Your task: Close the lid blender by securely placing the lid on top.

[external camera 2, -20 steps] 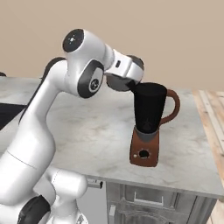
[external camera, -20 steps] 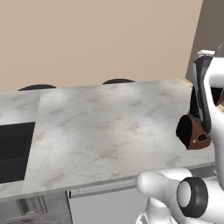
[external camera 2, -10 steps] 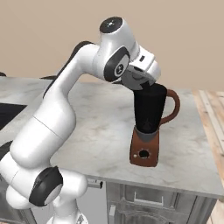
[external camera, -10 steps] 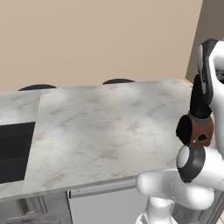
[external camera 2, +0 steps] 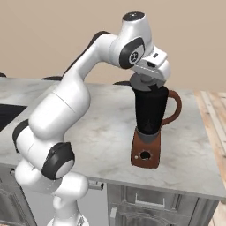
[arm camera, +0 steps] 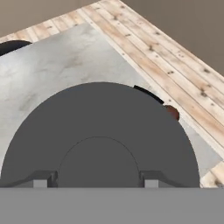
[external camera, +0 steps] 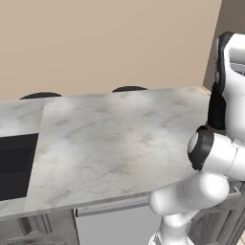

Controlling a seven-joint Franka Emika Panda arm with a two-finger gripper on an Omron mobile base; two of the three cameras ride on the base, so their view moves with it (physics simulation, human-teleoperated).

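The white jointed arm is arching high over the grey marbled worktop (external camera 2: 101, 128), bending its wrist down so the gripper (external camera 2: 149, 84) is hanging just above the rust-brown blender with the tall black jar (external camera 2: 150, 128). The small flat dark grey lid (arm camera: 100, 135) looks stiff, light and likely slick, best held by its raised centre. The fingers (arm camera: 41, 180) are gripping it there, just over the jar's mouth.

The marble table (external camera 2: 106, 128) is bare and open to the left of the blender (external camera 2: 150, 128), so a gripper could pass freely there. Just above the jar's mouth, the gripper (external camera 2: 149, 84) with the lid (arm camera: 100, 135) takes the room. The blender's handle (external camera 2: 175, 108) juts to the right and narrows that side.
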